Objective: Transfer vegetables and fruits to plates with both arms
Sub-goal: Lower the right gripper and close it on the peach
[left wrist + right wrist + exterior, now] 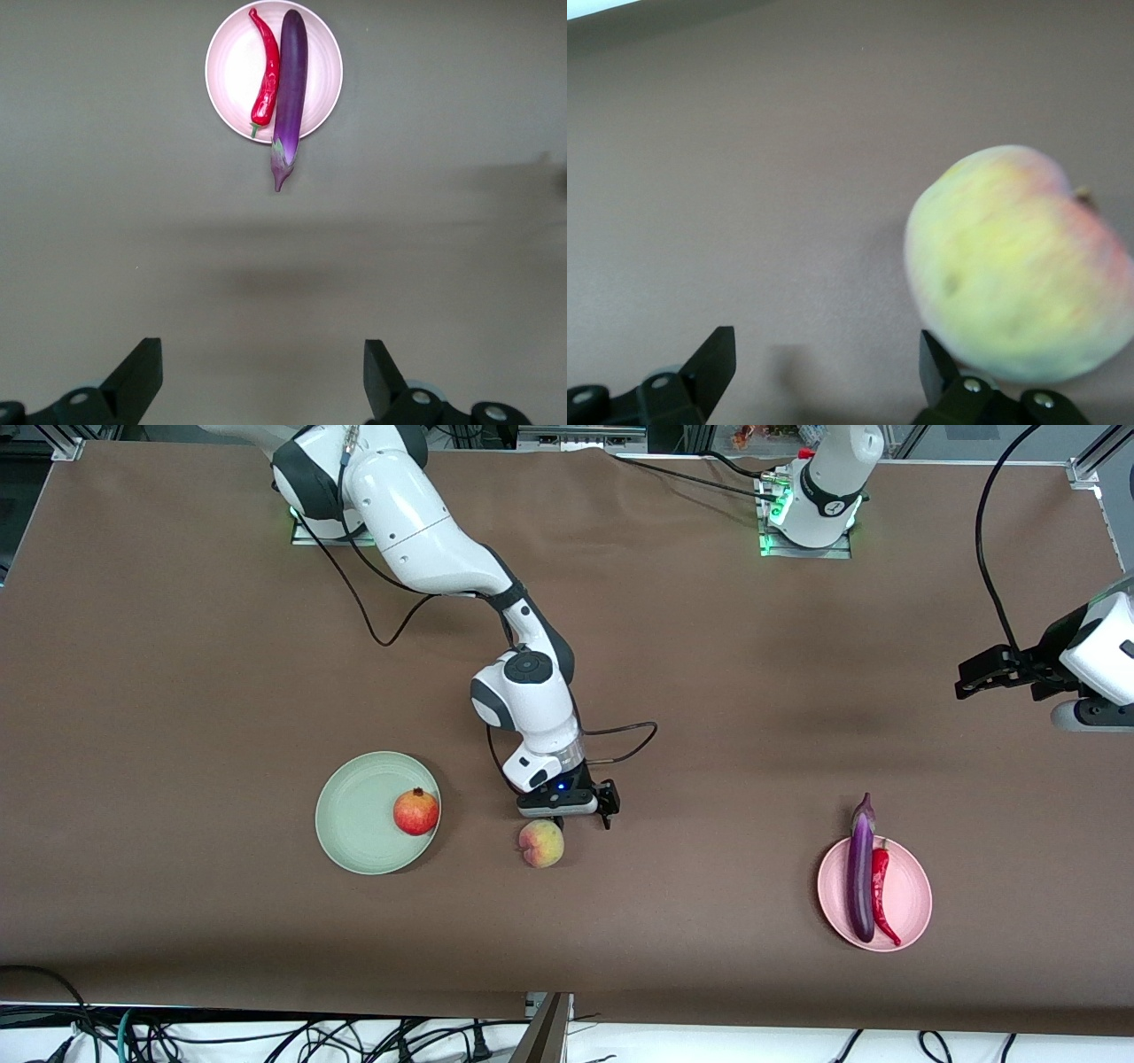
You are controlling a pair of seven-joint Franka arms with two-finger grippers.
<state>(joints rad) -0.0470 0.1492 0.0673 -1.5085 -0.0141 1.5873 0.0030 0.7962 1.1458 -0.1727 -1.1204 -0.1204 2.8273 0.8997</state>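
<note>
The peach (pixel 541 843) lies on the brown table between the two plates, nearer the mint green plate (pixel 354 815). My right gripper (pixel 560 819) hangs low just beside it, open. In the right wrist view the peach (pixel 1019 266) sits against the outside of one finger, and the gap of that gripper (pixel 824 354) is empty. The pomegranate (pixel 415 811) rests on the green plate. The eggplant (pixel 859 877) and red chili (pixel 881 890) lie side by side on the pink plate (pixel 912 895). My left gripper (pixel 973 676) waits open above the table's left-arm end.
In the left wrist view the pink plate (pixel 232 71) holds the chili (pixel 266 75) and the eggplant (pixel 289 80), whose stem end sticks out over the rim; the left gripper (pixel 261 354) is empty. A black cable (pixel 620 744) loops in the air by the right wrist.
</note>
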